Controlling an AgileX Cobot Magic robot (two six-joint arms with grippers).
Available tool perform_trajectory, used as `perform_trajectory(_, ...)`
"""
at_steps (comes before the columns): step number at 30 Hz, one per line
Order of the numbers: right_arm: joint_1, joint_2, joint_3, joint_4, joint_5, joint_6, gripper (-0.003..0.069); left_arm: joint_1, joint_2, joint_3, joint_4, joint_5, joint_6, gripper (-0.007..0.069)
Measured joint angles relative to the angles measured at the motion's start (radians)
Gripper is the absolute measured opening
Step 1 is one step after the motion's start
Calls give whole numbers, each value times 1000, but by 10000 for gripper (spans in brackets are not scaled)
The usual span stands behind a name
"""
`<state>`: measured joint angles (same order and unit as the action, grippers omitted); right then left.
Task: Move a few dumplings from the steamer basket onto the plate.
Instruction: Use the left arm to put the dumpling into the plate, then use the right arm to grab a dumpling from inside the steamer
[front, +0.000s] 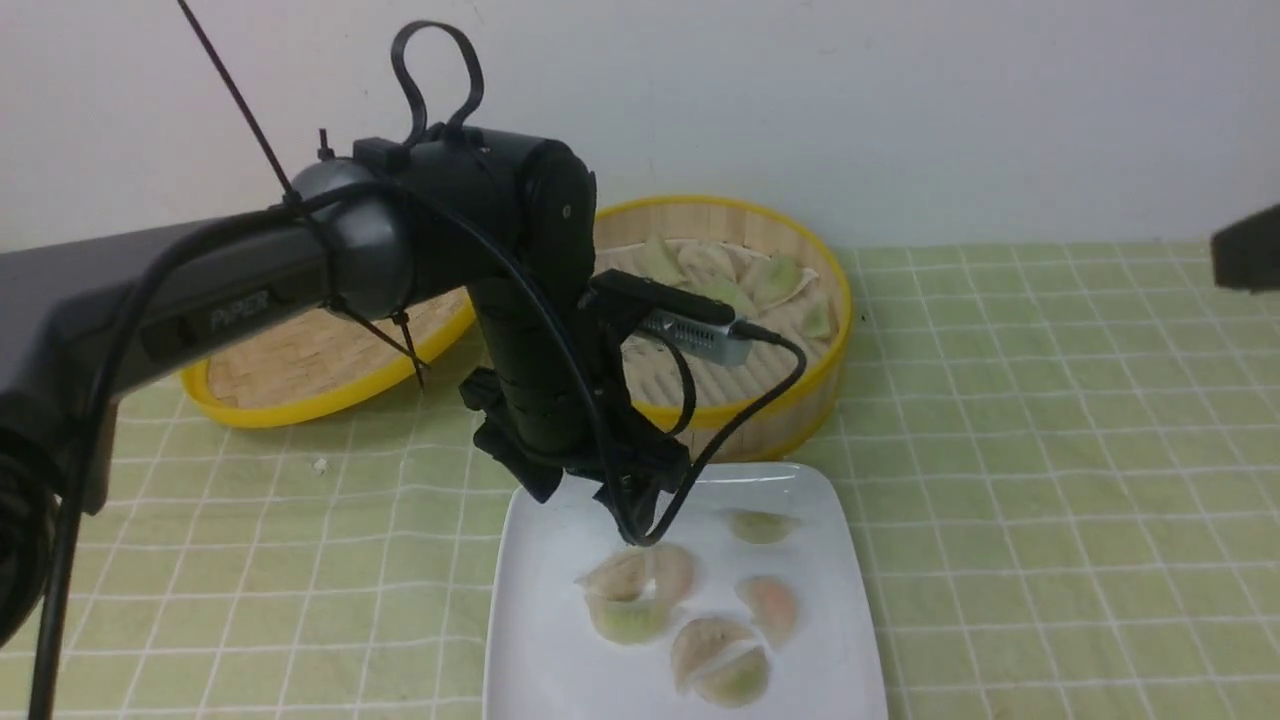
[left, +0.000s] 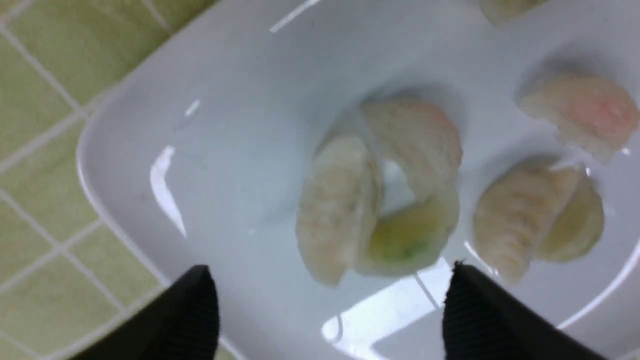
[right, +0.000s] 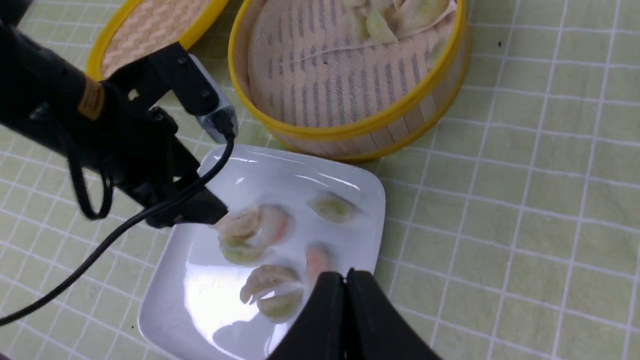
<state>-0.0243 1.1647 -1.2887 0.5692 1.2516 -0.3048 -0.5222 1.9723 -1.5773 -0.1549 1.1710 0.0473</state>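
Front view: the black left pincer (front: 590, 500) hangs over the upper left part of the white, square, round-cornered plate (front: 530, 660), near the centre of the frame; in the left wrist view its two tips stand wide apart, released, with nothing between them. On the plate lie seven small crescent-shaped dumplings (front: 768, 607) with pleated, translucent skins, pale white, greenish and pinkish; three touch in a cluster, two lie together at the lower centre of the frame, and two sit singly, one pink, one green. Just behind the plate, at the upper centre, stands the round bamboo steamer basket (front: 835, 400) with yellow rims; more dumplings are gathered toward its far side on the lining. A shallow woven lid (front: 310, 400) with a yellow rim leans at the upper left; green checked cloth (front: 1040, 480) covers the desk; the black right pincer (right: 347, 280) is clenched in the right wrist view.
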Motion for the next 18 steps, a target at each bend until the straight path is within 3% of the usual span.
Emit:
perform_trajectory(4, 74, 185, -131, -27, -11, -6, -13, 0, -102, 11, 25, 32, -13, 156)
perform_trajectory(6, 124, 278, -199, -51, -20, -7, -13, 0, -189, 32, 28, 34, -17, 55)
perform_trajectory(9, 189, 418, -299, -99, -43, -7, -10, 0, -313, 80, 22, 42, -29, 6)
perform_trajectory(13, 259, 599, -426, -166, -68, -18, 11, 0, -487, 145, -8, 57, -40, -6)
perform_trajectory(18, 342, 898, -650, -233, -125, -48, 117, 0, -760, 229, -121, 77, -73, -6)
